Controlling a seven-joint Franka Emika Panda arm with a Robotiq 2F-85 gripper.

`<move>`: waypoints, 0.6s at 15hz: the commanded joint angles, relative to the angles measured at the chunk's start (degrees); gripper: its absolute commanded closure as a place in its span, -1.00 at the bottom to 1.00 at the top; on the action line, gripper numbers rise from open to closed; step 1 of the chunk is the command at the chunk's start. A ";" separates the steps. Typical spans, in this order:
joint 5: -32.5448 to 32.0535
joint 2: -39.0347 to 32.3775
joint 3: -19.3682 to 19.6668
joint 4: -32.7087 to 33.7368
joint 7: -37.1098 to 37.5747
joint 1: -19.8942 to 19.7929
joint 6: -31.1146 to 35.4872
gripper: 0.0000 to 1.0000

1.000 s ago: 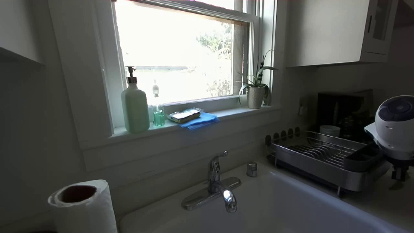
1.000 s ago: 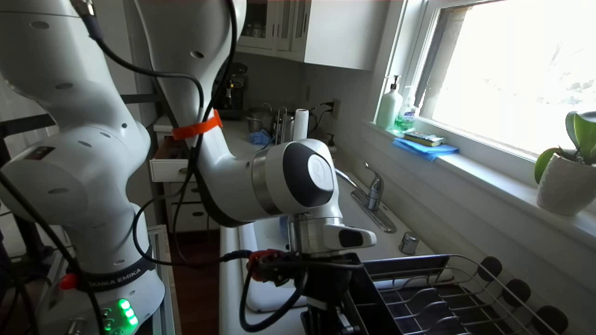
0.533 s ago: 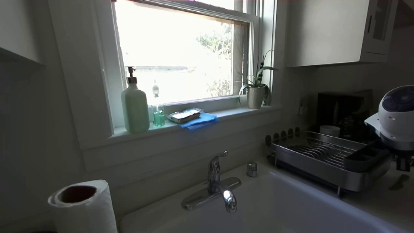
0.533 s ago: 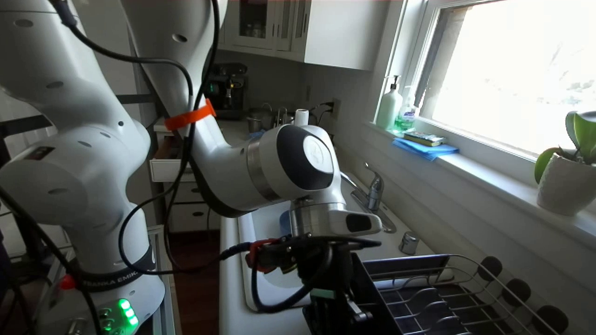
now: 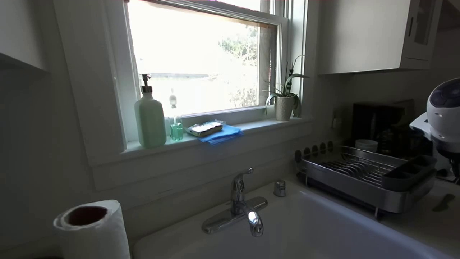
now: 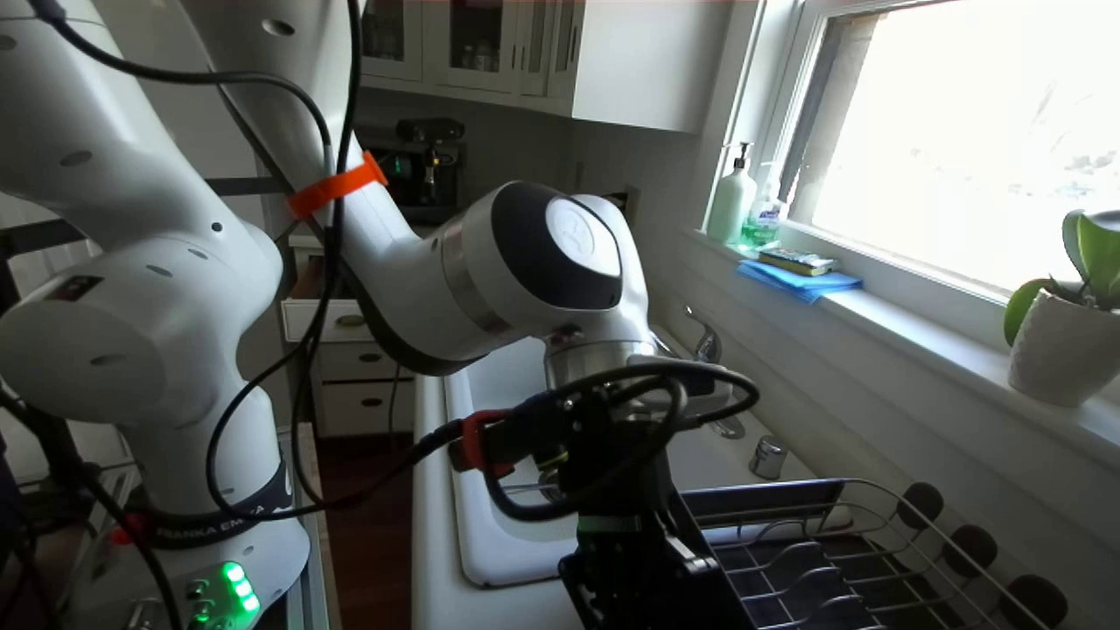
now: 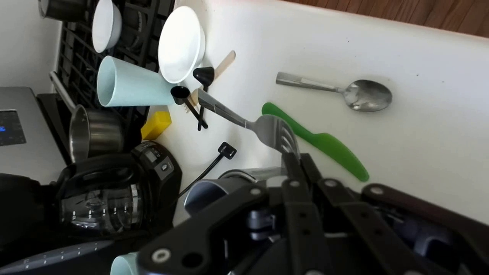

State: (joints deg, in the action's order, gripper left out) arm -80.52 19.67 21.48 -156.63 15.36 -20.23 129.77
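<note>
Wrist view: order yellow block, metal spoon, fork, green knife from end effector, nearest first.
1. Fork: tines at the end effector.
2. Green knife: on the counter, right of the fork.
3. Metal spoon: upper right, past the knife.
4. Yellow block: left, past the fork.

Gripper (image 7: pixel 300 157) black; fork (image 7: pixel 267 128) silver. Knife (image 7: pixel 319 140) green, block (image 7: pixel 156 125) yellow, tumbler (image 7: pixel 133 82) pale aqua. Arm (image 6: pixel 385 249) white, orange band (image 6: pixel 337 187). Cloths (image 5: pixel 222 134) blue. Plant pot (image 5: pixel 284 109), from here: pale, patterned.

Windowsill (image 5: pixel 258 125): pump bottle (image 5: pixel 150 120), potted plant (image 5: pixel 284 108), small backlit bottle (image 5: pixel 176 131) (perhaps soap) | Sink (image 5: pixel 323 223): chrome faucet (image 5: pixel 237 205)
</note>
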 commanded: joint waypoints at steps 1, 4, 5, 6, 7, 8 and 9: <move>3.63 7.06 0.10 -1.74 -7.53 -0.04 -1.70 0.98; 7.31 10.34 0.04 -1.01 -11.70 0.18 -2.65 0.98; 8.57 11.25 0.21 -0.68 -13.21 0.24 -2.85 0.98; 10.03 12.18 0.34 -0.37 -14.55 0.24 -3.22 0.98; 11.85 13.31 0.66 -0.18 -16.33 0.38 -3.27 0.98; 13.14 14.11 0.73 0.20 -17.50 0.41 -3.44 0.98; 14.29 15.12 0.76 0.35 -18.61 0.39 -3.52 0.98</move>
State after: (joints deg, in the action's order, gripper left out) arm -70.44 30.34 21.56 -156.43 1.99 -20.18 127.64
